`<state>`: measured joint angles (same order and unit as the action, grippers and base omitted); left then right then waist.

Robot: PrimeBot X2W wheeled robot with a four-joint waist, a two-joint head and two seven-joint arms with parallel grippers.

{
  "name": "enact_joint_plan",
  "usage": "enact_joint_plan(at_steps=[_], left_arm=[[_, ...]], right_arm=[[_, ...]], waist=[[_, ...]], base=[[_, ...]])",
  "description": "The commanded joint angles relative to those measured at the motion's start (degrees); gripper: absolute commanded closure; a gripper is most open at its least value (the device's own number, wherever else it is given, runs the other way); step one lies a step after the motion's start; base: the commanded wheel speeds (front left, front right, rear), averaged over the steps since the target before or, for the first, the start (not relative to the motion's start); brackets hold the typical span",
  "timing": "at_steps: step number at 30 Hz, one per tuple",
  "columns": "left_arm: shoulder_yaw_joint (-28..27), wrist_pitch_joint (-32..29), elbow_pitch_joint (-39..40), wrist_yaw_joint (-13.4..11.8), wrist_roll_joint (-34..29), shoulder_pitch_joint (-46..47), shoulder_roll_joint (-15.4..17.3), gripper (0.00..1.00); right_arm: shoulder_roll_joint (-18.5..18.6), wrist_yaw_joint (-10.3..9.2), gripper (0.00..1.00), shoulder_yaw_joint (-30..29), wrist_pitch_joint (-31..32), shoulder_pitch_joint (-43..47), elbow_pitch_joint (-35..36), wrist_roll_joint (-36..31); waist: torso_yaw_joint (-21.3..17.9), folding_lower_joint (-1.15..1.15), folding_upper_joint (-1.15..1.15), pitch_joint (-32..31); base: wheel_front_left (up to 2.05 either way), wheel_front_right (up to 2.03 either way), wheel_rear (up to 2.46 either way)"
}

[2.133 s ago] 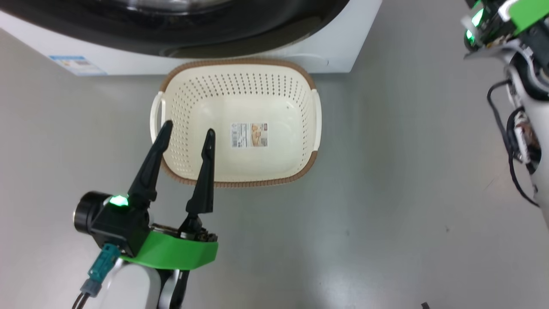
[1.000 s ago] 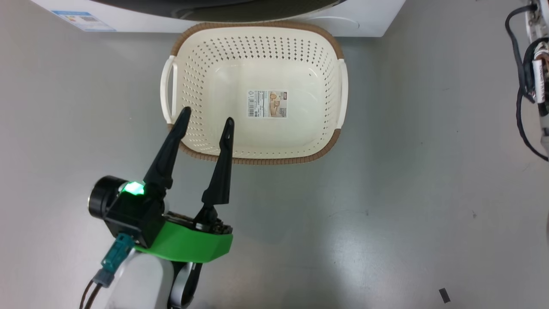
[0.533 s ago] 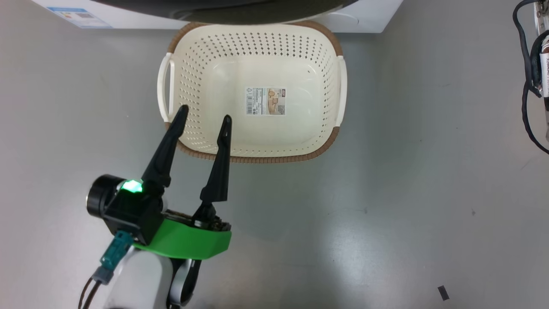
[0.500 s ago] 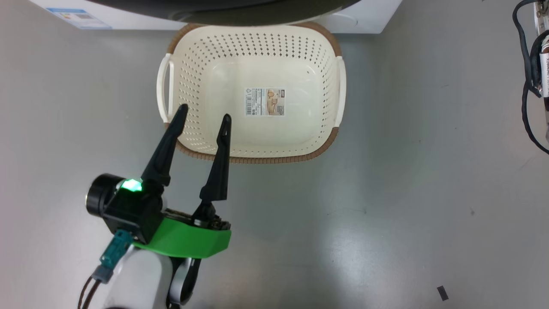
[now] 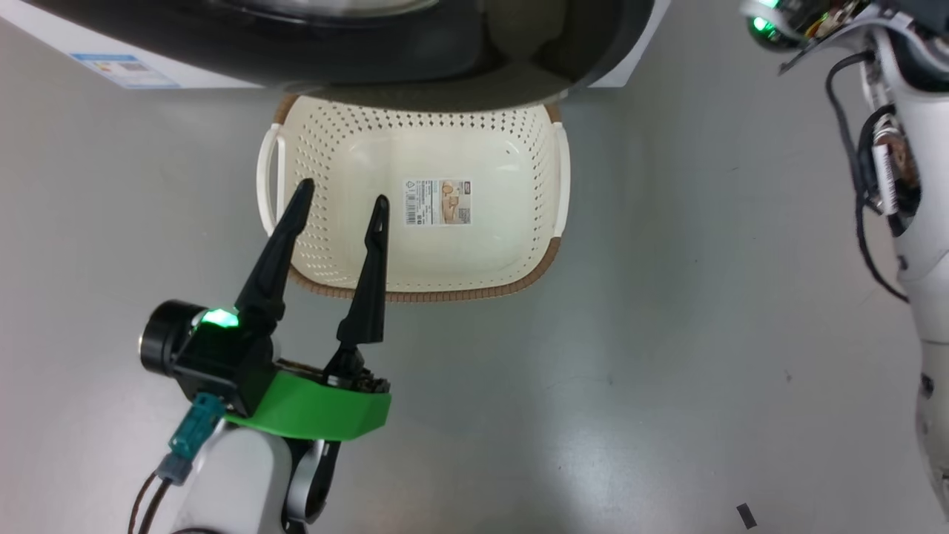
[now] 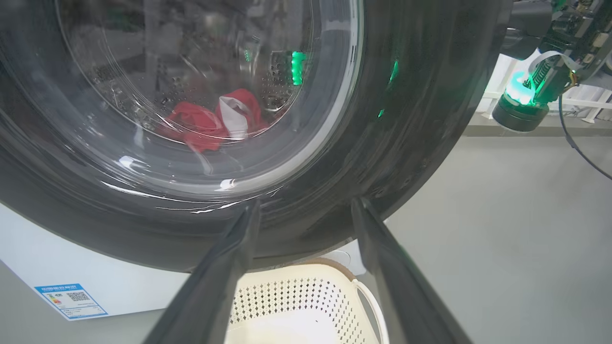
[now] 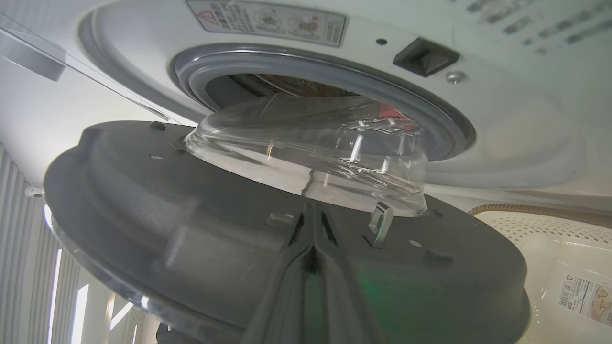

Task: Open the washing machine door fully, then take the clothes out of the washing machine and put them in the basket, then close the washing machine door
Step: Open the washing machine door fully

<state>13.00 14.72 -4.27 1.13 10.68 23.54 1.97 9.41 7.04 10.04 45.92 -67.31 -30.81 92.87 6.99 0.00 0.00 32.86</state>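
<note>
door (image 7: 167,215) partly open; right gripper (image 7: 313,222) pressed together at inner face. clothes (image 6: 210,124) in drum (image 7: 287,88), basket (image 5: 445,294) empty. left gripper (image 5: 342,194) spread.

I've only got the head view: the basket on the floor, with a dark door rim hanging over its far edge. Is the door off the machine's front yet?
Observer: Yes. In the right wrist view the washing machine door stands ajar, its glass bowl angled away from the grey gasket ring.
Operator: Where's the right tool?
Observer: The right tool is shut and points at the door's inner face beside the bowl's base. Whether it touches, I cannot tell.
Operator: Any laundry out?
Observer: No. In the left wrist view the clothes, red with a white piece, lie inside the drum behind the glass.
</note>
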Motion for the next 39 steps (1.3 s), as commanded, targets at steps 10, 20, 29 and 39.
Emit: enact_joint_plan(at_steps=[10, 20, 29, 39], left_arm=[[-3.4, 0.3, 0.4, 0.7, -0.4, -2.7, 0.9, 0.00], [-4.5, 0.3, 0.1, 1.6, -0.9, -4.0, 0.9, 0.00], [-4.7, 0.3, 0.1, 1.9, -0.8, -4.0, 0.9, 0.00], [-5.5, 0.3, 0.2, 1.8, -0.8, -3.9, 0.9, 0.00]], right_arm=[[-3.1, 0.45, 1.00, 2.3, 2.1, 5.4, 2.5, -1.3], [-4.2, 0.45, 1.00, 1.6, -0.4, 7.8, 0.6, -1.9], [-4.0, 0.45, 0.08, -1.7, -13.2, 9.6, 1.9, -6.0], [4.0, 0.45, 0.00, 7.5, -38.7, 20.3, 13.9, -20.9]], waist=[[-2.0, 0.00, 0.00, -3.3], [-2.6, 0.00, 0.00, -5.3], [-3.0, 0.00, 0.00, -5.3], [-3.9, 0.00, 0.00, -5.4]], base=[[0.00, 0.00, 0.00], [0.00, 0.00, 0.00], [0.00, 0.00, 0.00], [0.00, 0.00, 0.00]])
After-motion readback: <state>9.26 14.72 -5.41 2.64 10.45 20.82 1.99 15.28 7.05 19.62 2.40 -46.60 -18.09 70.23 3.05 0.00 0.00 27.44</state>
